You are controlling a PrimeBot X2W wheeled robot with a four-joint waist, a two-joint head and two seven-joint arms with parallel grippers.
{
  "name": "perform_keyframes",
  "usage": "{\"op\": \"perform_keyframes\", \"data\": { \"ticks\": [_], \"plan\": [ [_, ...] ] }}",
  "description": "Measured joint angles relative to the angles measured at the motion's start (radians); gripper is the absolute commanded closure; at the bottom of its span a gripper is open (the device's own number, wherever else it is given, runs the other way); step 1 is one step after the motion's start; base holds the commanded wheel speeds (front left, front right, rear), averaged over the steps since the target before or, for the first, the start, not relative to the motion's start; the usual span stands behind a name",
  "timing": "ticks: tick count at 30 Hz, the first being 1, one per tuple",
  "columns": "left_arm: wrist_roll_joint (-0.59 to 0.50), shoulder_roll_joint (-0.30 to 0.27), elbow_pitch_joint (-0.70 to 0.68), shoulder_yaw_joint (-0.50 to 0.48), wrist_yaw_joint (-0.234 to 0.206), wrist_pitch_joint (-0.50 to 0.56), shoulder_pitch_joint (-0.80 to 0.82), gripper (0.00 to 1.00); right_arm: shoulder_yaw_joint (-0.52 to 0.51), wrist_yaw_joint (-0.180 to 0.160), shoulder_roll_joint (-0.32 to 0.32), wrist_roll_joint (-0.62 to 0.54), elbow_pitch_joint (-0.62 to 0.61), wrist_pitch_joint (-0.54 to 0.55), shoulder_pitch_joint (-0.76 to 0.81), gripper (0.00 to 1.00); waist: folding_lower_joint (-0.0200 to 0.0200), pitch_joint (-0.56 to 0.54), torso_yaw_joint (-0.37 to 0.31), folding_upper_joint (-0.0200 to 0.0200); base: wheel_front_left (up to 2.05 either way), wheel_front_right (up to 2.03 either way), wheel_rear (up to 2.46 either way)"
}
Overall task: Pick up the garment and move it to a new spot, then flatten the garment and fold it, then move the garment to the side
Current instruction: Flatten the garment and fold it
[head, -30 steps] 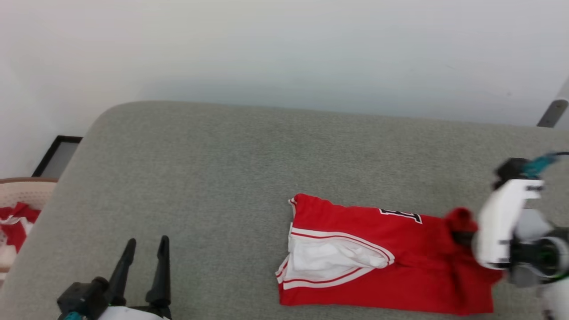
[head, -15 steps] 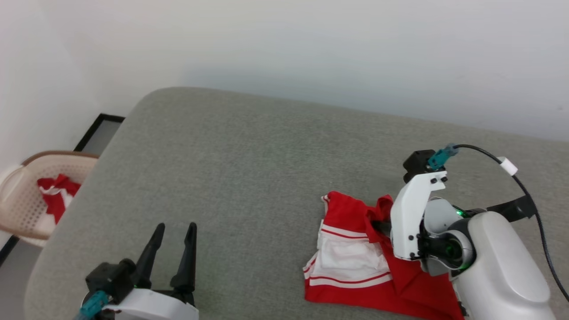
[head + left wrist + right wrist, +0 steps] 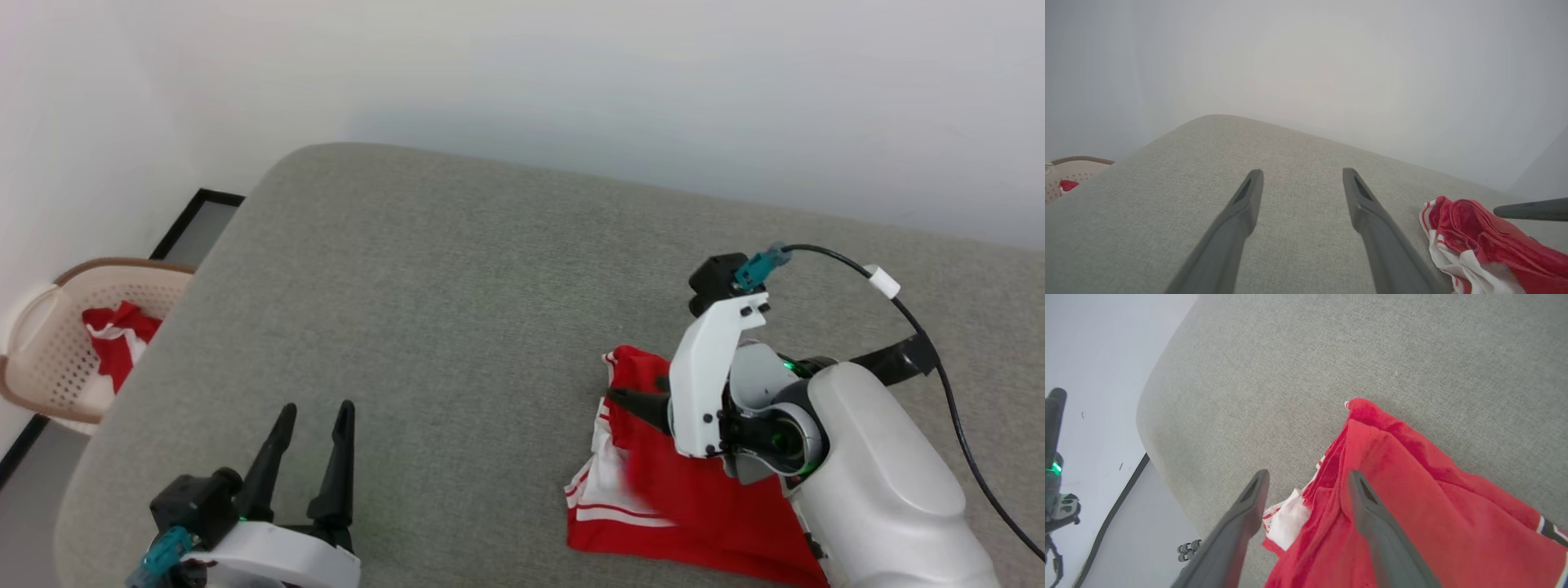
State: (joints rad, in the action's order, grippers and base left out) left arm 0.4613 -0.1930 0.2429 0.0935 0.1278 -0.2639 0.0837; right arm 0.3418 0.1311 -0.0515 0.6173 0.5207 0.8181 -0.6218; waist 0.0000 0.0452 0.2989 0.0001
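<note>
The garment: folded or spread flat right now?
Folded, not spread: the garment lies doubled over, red layers stacked across its white sleeve on the grey cushion.

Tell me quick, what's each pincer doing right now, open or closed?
Left pincer: open, holding nothing.
Right pincer: open over the red shirt, not gripping it.

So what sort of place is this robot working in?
Probably a home-style laundry-folding spot: a grey upholstered surface before a plain white wall, a red jersey on it, and a perforated laundry basket beside it.

Grey fabric surface [image 3: 457, 269], white wall [image 3: 522, 73], floor basket [image 3: 49, 359].
</note>
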Motion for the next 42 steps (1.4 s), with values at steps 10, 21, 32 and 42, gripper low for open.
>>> {"op": "perform_keyframes", "data": {
  "ticks": [10, 21, 32, 42],
  "plan": [
    [-0.005, -0.002, 0.0, -0.029, 0.001, 0.0, 0.009, 0.0, 0.032, 0.0, -0.009, 0.035, -0.086, -0.048, -0.001, 0.0, 0.0, -0.003, -0.065, 0.0, 0.0, 0.0, 0.0],
    [-0.037, -0.029, -0.036, -0.077, 0.001, 0.0, -0.016, 0.0, 0.036, 0.0, -0.143, 0.073, -0.24, -0.224, 0.066, 0.0, 0.0, -0.01, -0.182, 0.0, 0.0, 0.0, 0.0],
    [-0.062, -0.049, -0.068, -0.118, 0.001, 0.0, -0.056, 0.0, 0.035, 0.0, -0.321, 0.048, -0.317, -0.556, 0.181, 0.0, 0.0, -0.027, -0.294, 0.0, 0.0, 0.0, 0.0],
    [-0.078, -0.055, -0.091, -0.176, 0.001, 0.0, -0.104, 0.0, 0.03, 0.0, -0.437, -0.017, -0.305, -0.843, 0.306, 0.0, 0.0, -0.051, -0.334, 0.0, 0.0, 0.0, 0.0]
  ]
}}
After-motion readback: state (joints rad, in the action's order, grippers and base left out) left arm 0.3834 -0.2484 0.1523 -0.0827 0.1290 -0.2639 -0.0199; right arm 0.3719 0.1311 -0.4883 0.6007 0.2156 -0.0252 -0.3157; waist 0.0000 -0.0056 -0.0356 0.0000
